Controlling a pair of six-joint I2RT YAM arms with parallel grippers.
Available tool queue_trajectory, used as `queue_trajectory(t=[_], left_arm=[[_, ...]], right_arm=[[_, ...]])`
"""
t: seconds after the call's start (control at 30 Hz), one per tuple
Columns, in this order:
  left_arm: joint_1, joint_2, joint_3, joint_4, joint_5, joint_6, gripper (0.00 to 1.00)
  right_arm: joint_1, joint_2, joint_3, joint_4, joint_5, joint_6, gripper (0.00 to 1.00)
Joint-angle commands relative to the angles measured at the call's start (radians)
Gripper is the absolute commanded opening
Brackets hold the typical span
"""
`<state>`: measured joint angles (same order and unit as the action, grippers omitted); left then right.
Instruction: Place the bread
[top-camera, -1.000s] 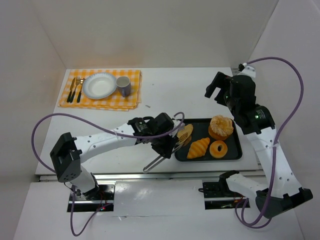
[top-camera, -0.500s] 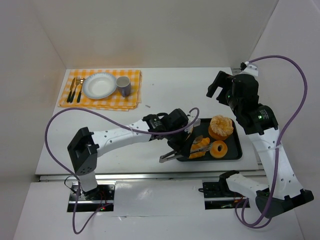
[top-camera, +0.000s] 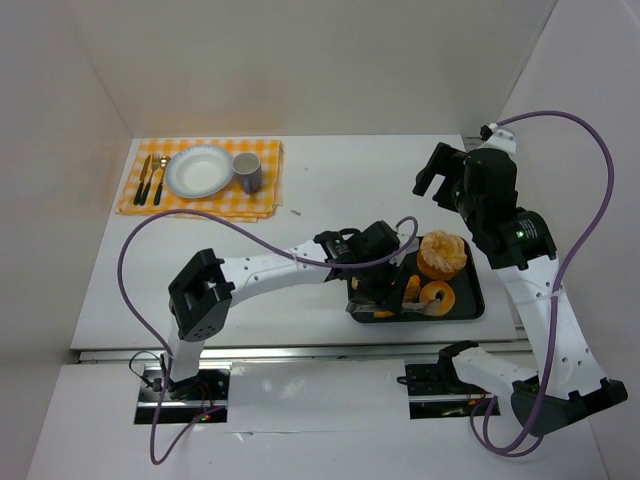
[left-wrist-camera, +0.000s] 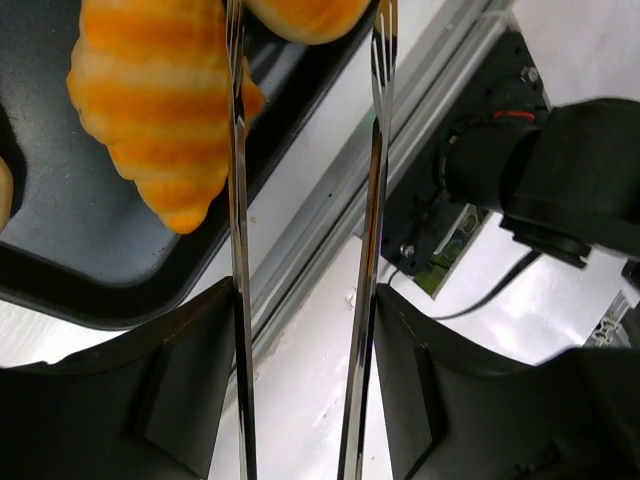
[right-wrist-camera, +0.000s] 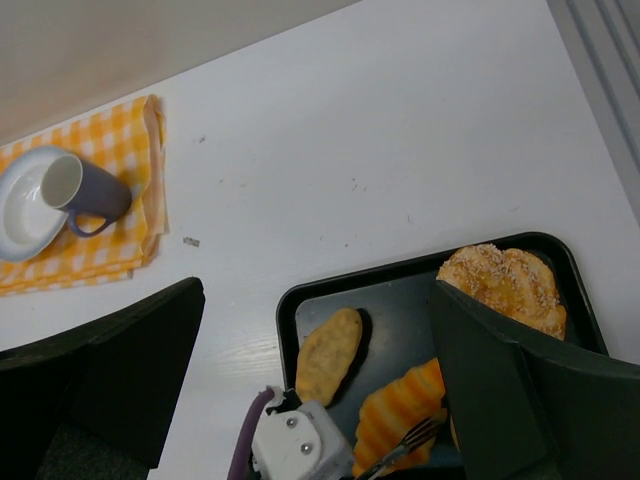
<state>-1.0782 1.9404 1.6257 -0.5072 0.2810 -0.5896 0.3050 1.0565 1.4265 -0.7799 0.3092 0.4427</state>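
Table (top-camera: 330, 190): white, black tray (top-camera: 480, 295) at 4 o'clock.
Bread (top-camera: 437, 296): in tray, unlifted.
Left gripper (left-wrist-camera: 305, 380): clamped on tongs (left-wrist-camera: 237, 250), tips at bread.
Right gripper (top-camera: 432, 185): spread wide, empty.
Progress: pickup, placing remain.

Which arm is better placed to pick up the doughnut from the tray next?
Left. The left gripper holds tongs with tips beside the doughnut on the tray; the right gripper hangs open, beyond the tray.

Top external looks down on the whole tabletop (top-camera: 330, 190) from above 6 o'clock. Left wrist hangs very close over the tray (left-wrist-camera: 70, 280) rim; right wrist, high at 2 o'clock, shares that tray.
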Motion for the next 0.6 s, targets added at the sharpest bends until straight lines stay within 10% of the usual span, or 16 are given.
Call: queue_trajectory(t=[0.0,0.4,0.57], left_arm=[[-0.005,0.035,0.059,0.022,-0.046,-0.038,0.66],[-0.023,0.138,0.169,-0.013,-0.045,-0.027,0.65],[-0.023,0.138,0.180,-0.044,-0.063,-0.018,0.43]], right_arm=[[-0.001,-0.013,0.045,-0.013,-0.001,-0.021,1.00],[-0.001,-0.013,0.045,-0.013,-0.010,-0.030,1.00],[-0.001,-0.013,0.035,-0.013,-0.010,-0.030,1.00]])
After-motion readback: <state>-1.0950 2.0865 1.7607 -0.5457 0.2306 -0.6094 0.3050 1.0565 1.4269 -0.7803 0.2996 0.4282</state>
